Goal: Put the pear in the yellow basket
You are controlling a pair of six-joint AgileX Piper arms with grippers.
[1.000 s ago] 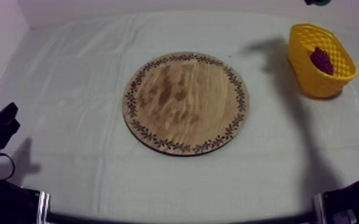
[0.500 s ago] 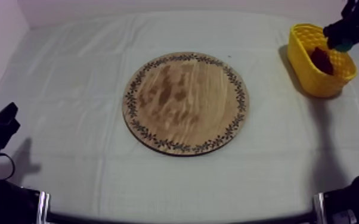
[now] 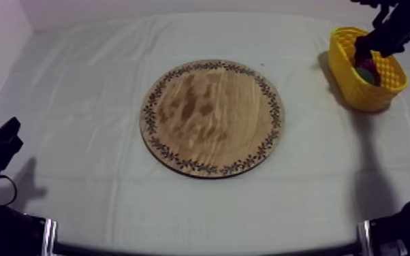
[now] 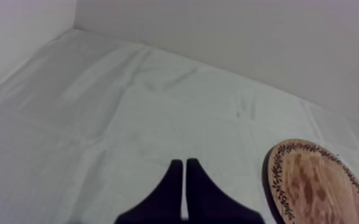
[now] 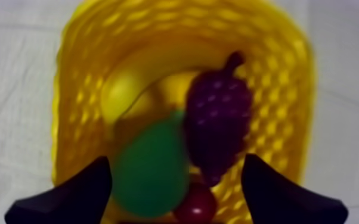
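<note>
1. The table with its grey-white cloth was the largest thing, and most of it was bare.
2. The wooden board lay flat in the middle of the table. Nothing was on it, so I judged that the picking part of the task was done.
3. The yellow basket stood at the far right side, well apart from the board. It stood upright with its opening upward, which let fruit be lowered in from above.
4. The right gripper hung directly over the basket. In the right wrist view its two fingers were spread wide, with the pear between them but not pinched. I believe they stood apart so that the pear could go free.
5. The left gripper rested low at its own side, far from the basket. Its fingers were pressed together on nothing, probably because this arm had no part in the step.
6. The pear, green, was inside the basket, just beside the bunch of grapes.
7. The bunch of grapes lay against the basket's wall, its stem pointing away from the gripper.
8. The small red fruit sat at the bottom, below the pear and the grapes, partly hidden.
</note>
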